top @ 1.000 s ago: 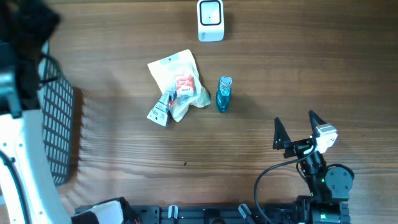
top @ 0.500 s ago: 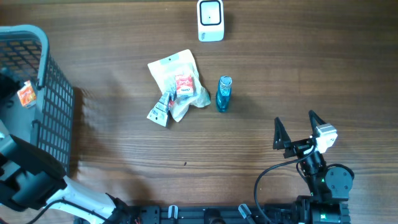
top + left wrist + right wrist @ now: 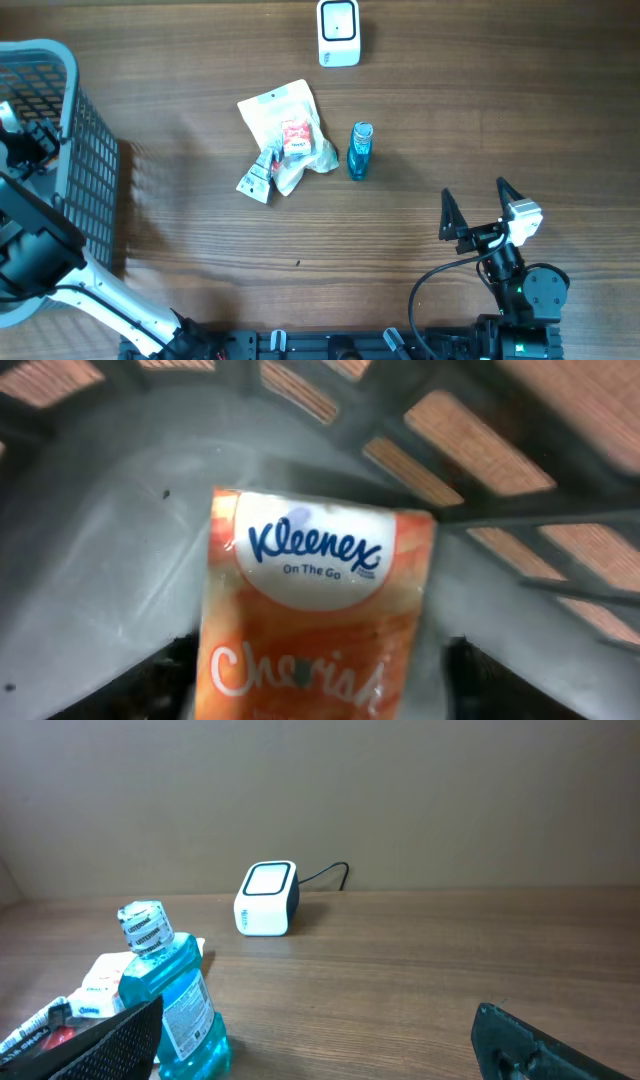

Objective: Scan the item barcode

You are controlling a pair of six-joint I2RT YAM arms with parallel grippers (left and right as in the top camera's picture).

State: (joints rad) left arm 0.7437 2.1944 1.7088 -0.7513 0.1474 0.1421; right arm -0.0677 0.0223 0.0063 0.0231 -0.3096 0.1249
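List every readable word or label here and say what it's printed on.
"Kleenex": tissue pack, in the grey basket.
"On The Go": same pack, below the brand.
"Cherish": same pack, lower down.
Label on the blue bottle: too small to read.
Red label on the packets: blurred.

**Tissue pack in basket, scanner at far edge**

Orange-and-white Kleenex tissue pack (image 3: 310, 620) lying flat, label up, on the floor of the grey plastic mesh basket (image 3: 100, 560), far left. White boxy barcode scanner (image 3: 339, 32) standing far centre.
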